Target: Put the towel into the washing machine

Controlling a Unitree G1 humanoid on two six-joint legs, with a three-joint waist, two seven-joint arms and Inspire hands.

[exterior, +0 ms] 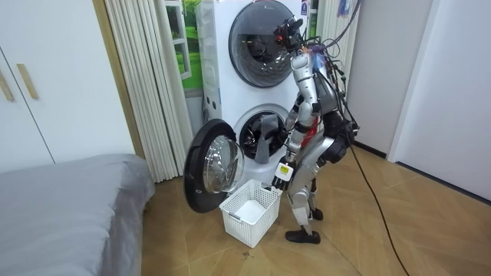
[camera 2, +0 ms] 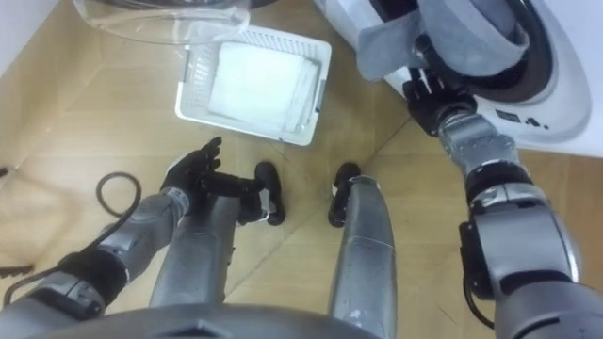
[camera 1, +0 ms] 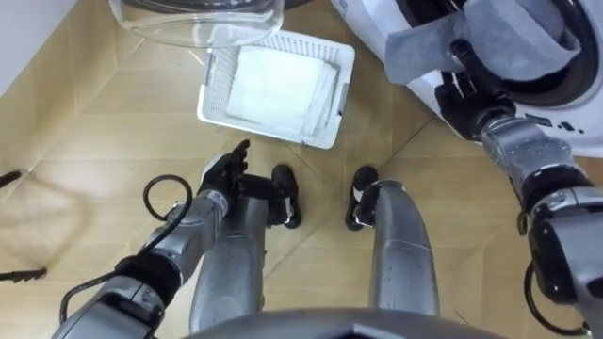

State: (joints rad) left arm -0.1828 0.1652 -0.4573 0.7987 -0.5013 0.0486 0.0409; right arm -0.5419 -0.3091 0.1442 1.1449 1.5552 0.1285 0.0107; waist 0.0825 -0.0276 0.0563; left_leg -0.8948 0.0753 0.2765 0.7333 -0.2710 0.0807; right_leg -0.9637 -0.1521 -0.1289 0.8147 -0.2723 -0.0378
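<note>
Towel: a grey cloth towel (camera 1: 419, 49) lies bunched in the mouth of the white front-loading washing machine (camera 1: 584, 137), with one flap hanging out over the lower rim.
Right hand: the right hand (camera 1: 462, 85) is up against that flap from below; it clamps the cloth.
Left hand: the left hand (camera 1: 224, 174) is low by the thigh, fingers apart and slack, well away from the towel.
Direction: the drum lies beyond the right hand, so the flap likely needs pushing inward.
Room: the round glass door (camera 1: 198, 24) is swung wide to the left; the white slatted plastic basket (camera 1: 268, 130) sits on the floor below it, clear of the mouth.
</note>
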